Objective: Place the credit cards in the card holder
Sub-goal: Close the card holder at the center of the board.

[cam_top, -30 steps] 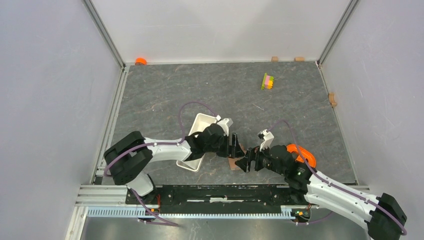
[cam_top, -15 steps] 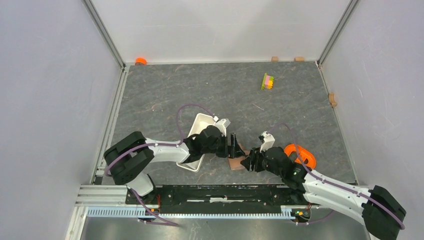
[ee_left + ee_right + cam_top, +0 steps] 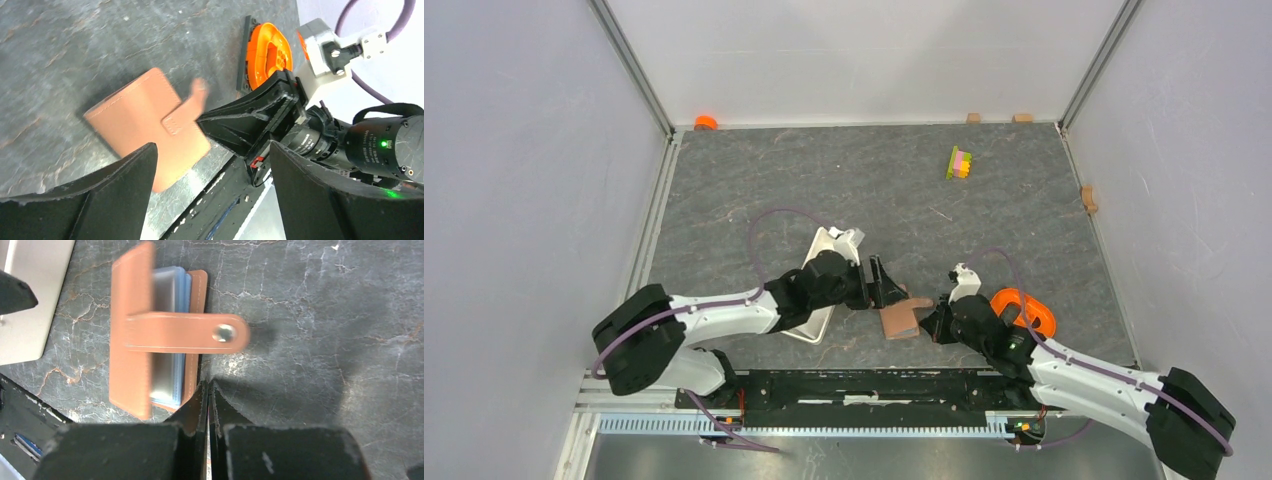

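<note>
Card holder [image 3: 150, 340], credit cards [image 3: 172, 335] inside, just ahead of your right pincer [image 3: 207, 390].
Its tips together, left pincer [image 3: 211, 150] apart: press the strap [image 3: 185, 332] down.

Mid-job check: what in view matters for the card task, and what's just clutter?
Job: card holder; credit cards tucked inside it.

Lying about: white tray; orange disc; coloured block stack; orange cap; small wooden blocks.

card holder [image 3: 150, 332] flap blurred, credit cards [image 3: 172, 287] mostly hidden w/in, white tray [image 3: 30, 300] cut off at left edge
</note>
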Controlling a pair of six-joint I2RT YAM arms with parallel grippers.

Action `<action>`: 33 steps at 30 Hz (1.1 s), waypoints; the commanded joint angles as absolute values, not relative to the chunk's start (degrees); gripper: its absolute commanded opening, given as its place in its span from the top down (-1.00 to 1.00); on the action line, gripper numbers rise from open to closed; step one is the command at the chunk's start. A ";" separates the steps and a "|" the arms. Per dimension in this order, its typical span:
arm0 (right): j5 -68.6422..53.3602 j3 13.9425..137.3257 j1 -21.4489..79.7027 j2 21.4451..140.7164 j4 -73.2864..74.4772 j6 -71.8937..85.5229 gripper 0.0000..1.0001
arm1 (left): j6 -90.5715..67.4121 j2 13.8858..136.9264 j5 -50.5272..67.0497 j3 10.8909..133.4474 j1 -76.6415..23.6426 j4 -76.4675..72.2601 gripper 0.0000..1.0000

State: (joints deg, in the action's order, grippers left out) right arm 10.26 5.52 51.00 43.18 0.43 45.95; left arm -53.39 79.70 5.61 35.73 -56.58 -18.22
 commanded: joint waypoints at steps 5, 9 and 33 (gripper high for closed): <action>13.31 3.29 51.24 42.17 4.33 49.48 1.00 | -65.25 79.27 2.84 28.24 -56.34 -20.40 -0.74; 13.43 3.61 51.24 40.92 4.95 49.79 1.00 | -67.58 80.61 2.84 26.89 -56.47 -21.09 -0.69; 10.15 7.08 51.15 27.36 -0.12 52.65 -0.18 | -65.39 87.94 3.12 28.17 -56.60 -21.55 0.02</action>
State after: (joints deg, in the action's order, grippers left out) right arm 7.64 4.29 51.00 30.94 0.32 51.90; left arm -66.17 86.65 4.56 26.74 -56.71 -24.05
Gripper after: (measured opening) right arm 0.575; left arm 0.520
